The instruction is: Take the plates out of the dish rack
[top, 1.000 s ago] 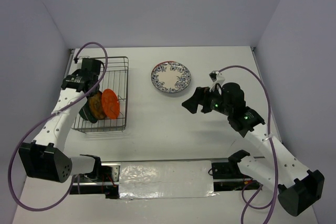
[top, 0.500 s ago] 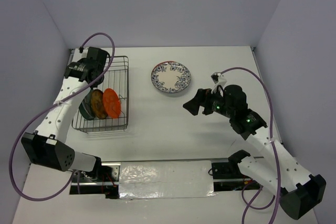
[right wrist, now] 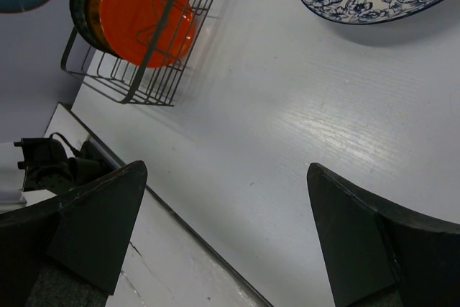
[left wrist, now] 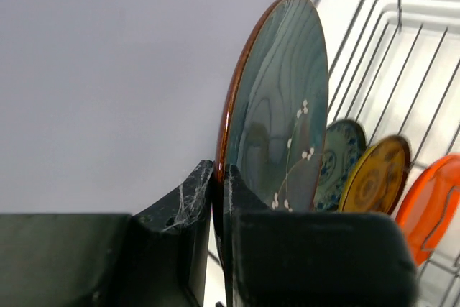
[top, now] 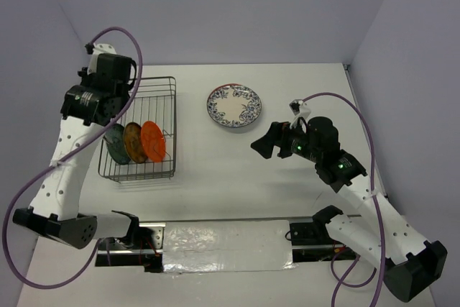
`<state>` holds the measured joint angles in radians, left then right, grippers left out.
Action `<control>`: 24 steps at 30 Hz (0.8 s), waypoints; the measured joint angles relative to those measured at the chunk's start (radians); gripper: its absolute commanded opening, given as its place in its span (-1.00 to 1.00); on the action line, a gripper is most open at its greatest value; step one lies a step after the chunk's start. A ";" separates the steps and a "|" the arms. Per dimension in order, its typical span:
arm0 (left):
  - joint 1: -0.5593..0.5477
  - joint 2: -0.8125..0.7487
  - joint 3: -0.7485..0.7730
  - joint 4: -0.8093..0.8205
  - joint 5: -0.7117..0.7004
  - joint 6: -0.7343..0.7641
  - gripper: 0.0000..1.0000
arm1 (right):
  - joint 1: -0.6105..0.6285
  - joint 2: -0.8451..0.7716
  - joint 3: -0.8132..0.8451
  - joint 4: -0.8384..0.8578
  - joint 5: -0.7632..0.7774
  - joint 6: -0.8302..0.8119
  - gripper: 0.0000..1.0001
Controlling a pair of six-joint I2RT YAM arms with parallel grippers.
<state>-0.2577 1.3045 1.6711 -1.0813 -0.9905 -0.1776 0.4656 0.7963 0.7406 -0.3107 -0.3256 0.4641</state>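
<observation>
Clamping left claw point(left wrist: 219, 177) on dark teal plate point(left wrist: 277, 106), clear of dish rack point(top: 162, 95); right claw point(right wrist: 226, 170) apart. White-and-blue plate point(top: 233, 106) on counter point(top: 237, 170); three plates point(top: 140, 141) racked.

Top camera high, looking down, left wrist close, right wrist farther, all sharing dish rack point(top: 159, 102)

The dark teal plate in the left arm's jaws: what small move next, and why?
Probably carry it rightward, over the white table. The left arm's jaws are shut on the dark teal ceramic plate, held above the silver wire dish rack, where three smaller plates stand.
</observation>
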 measured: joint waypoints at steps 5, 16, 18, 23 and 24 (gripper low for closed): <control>-0.002 -0.049 0.159 -0.040 0.047 -0.020 -1.00 | 0.002 0.000 0.000 0.029 -0.029 0.019 1.00; -0.003 -0.529 -0.147 0.174 0.790 -0.257 -1.00 | 0.086 0.107 -0.045 0.550 -0.235 0.262 1.00; -0.003 -0.565 -0.240 0.240 0.912 -0.323 -1.00 | 0.127 0.143 -0.039 0.588 -0.212 0.287 1.00; -0.010 -0.579 -0.436 0.396 1.143 -0.459 -1.00 | 0.203 0.202 -0.017 0.595 -0.111 0.315 1.00; -0.010 -0.574 -0.462 0.419 1.170 -0.476 -1.00 | 0.210 0.209 -0.015 0.596 -0.098 0.321 0.99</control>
<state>-0.2672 0.7303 1.2091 -0.6624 0.1795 -0.6540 0.6758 1.0058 0.7254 0.2855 -0.4236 0.7853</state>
